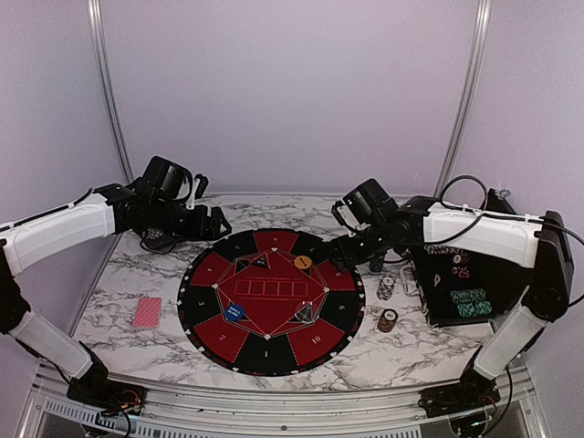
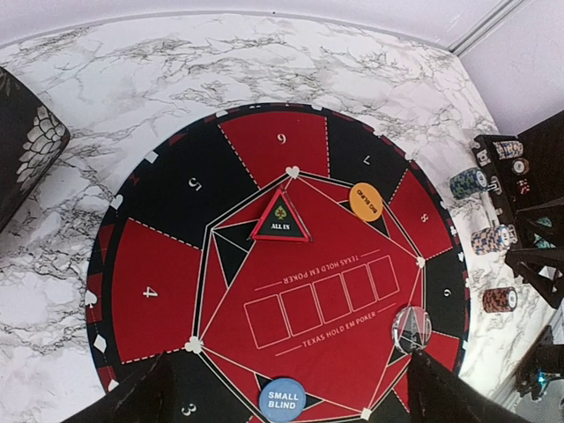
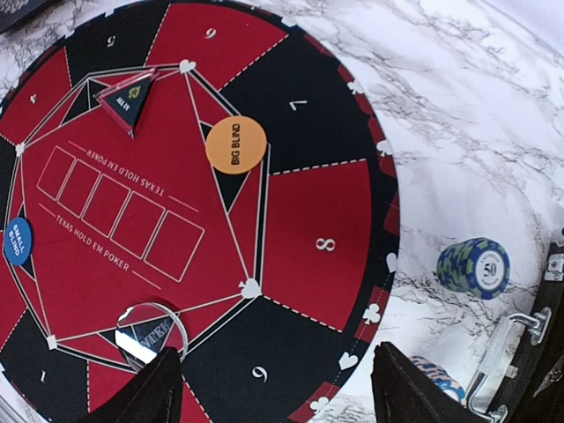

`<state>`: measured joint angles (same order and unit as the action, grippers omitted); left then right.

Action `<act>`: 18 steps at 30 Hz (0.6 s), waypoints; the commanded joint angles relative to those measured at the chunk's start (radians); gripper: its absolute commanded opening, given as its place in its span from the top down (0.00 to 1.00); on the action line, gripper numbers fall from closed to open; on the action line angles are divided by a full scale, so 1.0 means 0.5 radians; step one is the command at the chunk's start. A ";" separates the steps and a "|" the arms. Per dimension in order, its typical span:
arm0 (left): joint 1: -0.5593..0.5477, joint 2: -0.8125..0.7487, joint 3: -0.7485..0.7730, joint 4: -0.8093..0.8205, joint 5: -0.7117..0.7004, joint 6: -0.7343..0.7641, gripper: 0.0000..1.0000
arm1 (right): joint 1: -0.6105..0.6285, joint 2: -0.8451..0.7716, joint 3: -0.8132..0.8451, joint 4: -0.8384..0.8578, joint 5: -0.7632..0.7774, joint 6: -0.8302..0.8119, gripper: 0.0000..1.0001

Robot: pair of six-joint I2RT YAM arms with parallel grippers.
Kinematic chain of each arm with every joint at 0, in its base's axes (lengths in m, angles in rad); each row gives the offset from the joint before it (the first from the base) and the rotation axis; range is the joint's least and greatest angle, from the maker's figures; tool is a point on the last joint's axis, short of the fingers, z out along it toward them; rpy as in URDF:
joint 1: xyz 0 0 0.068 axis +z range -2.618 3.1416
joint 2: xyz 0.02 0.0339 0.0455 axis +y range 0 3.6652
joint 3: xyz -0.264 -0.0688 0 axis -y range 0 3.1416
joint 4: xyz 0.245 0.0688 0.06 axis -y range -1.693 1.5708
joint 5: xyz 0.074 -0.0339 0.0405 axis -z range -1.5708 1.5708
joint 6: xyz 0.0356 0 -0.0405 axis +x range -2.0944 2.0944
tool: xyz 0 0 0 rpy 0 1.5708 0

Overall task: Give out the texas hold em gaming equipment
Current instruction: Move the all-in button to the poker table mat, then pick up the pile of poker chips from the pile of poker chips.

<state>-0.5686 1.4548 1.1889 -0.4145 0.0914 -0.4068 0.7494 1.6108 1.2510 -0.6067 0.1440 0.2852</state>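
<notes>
The round black-and-red mat [image 1: 265,351] lies mid-table. On it sit an orange BIG BLIND disc [image 1: 304,262] [image 3: 236,144], a blue SMALL BLIND disc [image 1: 235,312] [image 2: 282,399], a triangular ALL IN marker [image 2: 280,218] and a clear round disc [image 3: 152,333]. A red-backed deck of cards [image 1: 146,312] rests on the marble left of the mat. Striped chip stacks [image 1: 387,287] [image 1: 388,320] [image 3: 474,267] stand right of the mat. My left gripper [image 1: 214,224] [image 2: 295,407] hovers open and empty over the mat's far-left rim. The right gripper [image 1: 342,251] [image 3: 278,397] hangs open and empty above the mat's right side.
A black case [image 1: 456,283] holding more chips stands at the right, its metal latch [image 3: 515,339] near the mat's edge. A dark object with a pale pattern [image 2: 26,141] lies at the far left under the left arm. Walls enclose the back and both sides.
</notes>
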 commanded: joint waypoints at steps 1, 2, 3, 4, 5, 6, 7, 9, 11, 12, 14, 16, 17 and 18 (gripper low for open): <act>0.000 -0.106 -0.058 0.035 0.099 0.010 0.06 | -0.073 -0.120 -0.048 -0.007 0.031 0.014 0.29; -0.001 -0.116 -0.069 0.036 0.108 0.003 0.05 | -0.093 -0.136 -0.064 -0.008 0.029 0.008 0.29; -0.001 -0.124 -0.078 0.036 0.114 -0.006 0.04 | -0.112 -0.151 -0.079 -0.012 0.025 0.002 0.29; -0.004 -0.131 -0.086 0.039 0.112 -0.013 0.04 | -0.131 -0.164 -0.090 -0.018 0.022 -0.004 0.29; -0.008 -0.133 -0.091 0.040 0.113 -0.012 0.03 | -0.148 -0.179 -0.102 -0.021 0.019 -0.006 0.29; -0.012 -0.133 -0.092 0.040 0.113 -0.013 0.02 | -0.161 -0.194 -0.114 -0.025 0.019 -0.012 0.29; -0.015 -0.133 -0.092 0.043 0.113 -0.012 0.01 | -0.175 -0.205 -0.122 -0.032 0.023 -0.015 0.29; -0.019 -0.137 -0.088 0.051 0.107 -0.014 0.01 | -0.203 -0.235 -0.137 -0.049 0.028 -0.016 0.29; -0.022 -0.131 -0.076 0.060 0.105 -0.014 0.01 | -0.235 -0.260 -0.160 -0.077 0.034 -0.014 0.29; -0.023 -0.127 -0.070 0.065 0.103 -0.014 0.01 | -0.257 -0.271 -0.172 -0.092 0.035 -0.005 0.29; -0.023 -0.120 -0.055 0.076 0.096 -0.015 0.01 | -0.290 -0.309 -0.198 -0.124 0.038 0.014 0.29; -0.023 -0.102 -0.032 0.078 0.095 -0.012 0.01 | -0.325 -0.344 -0.234 -0.160 0.058 0.032 0.29; -0.023 -0.092 -0.015 0.077 0.091 -0.007 0.01 | -0.341 -0.361 -0.259 -0.172 0.059 0.045 0.29; -0.023 -0.078 0.002 0.075 0.086 -0.002 0.01 | -0.358 -0.374 -0.280 -0.184 0.053 0.053 0.29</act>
<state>-0.5758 1.4059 1.1549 -0.4042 0.1314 -0.4118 0.6048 1.4704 1.1370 -0.6506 0.1497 0.2867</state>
